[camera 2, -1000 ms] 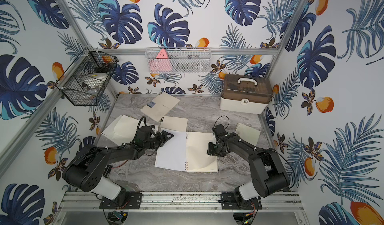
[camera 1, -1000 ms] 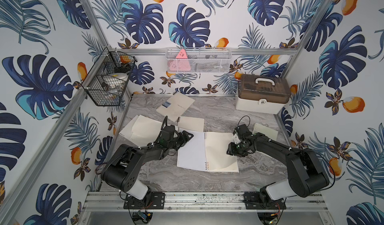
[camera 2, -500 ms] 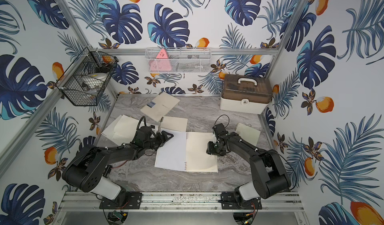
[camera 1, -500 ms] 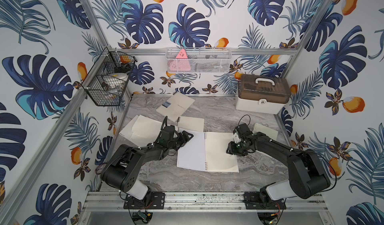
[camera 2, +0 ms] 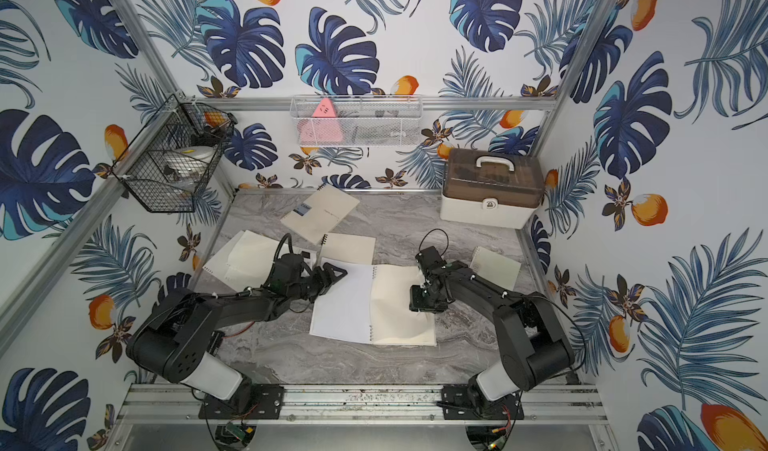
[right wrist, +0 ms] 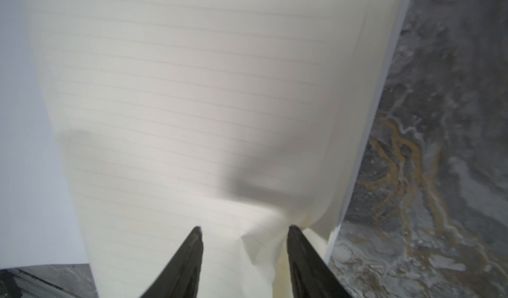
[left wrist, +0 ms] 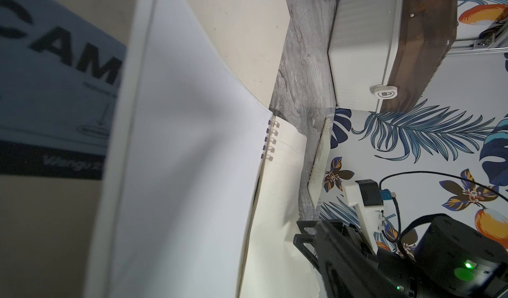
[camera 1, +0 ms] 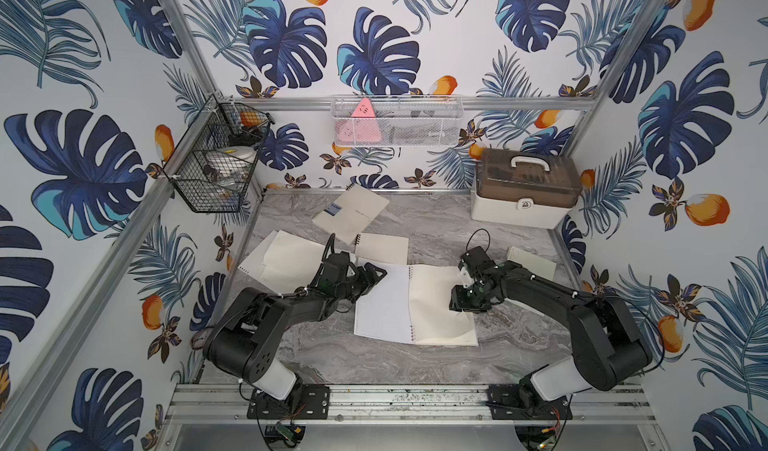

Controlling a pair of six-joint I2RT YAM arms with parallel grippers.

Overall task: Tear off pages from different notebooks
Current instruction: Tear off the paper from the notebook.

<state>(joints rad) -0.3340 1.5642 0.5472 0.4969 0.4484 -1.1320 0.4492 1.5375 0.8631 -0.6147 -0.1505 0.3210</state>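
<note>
Right claw [right wrist: 244,231] parted, tips pressing page [right wrist: 192,90] of open notebook [camera 1: 411,303]; left claw [camera 1: 374,280] parted, arm low, outstretched.

Both top views: high overhead, facing down onto the open notebook [camera 1: 411,303].
Wrist views: close over it, from opposite sides.

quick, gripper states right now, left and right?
Left gripper: open, at the open notebook's white page; no hold visible.
Right gripper: open, tips pressed on its lined page, paper puckered between them.
</note>
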